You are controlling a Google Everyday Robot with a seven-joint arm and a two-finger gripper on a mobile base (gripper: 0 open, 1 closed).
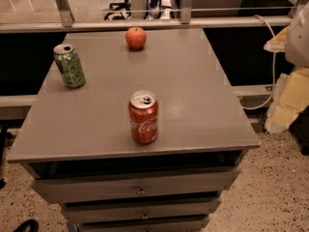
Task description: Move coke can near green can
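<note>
The coke can [143, 118] is seen standing upright on the grey cabinet top [193, 95], near the front edge and roughly midway across. Its opened silver top is turned up and its white script is faced toward the camera. The green can [69, 65] is placed upright near the left edge, further back, well apart from the coke can. A red apple [136, 37] is set close to the back edge, well apart from both cans. Below the top, stacked drawers [140, 187] with small knobs are shown. A speckled floor [275, 187] is seen to the right, and a white cable [272, 57] is hung down beside the cabinet there. The gripper is caught in the view at the right edge, spread wide open and not pinching anything.
</note>
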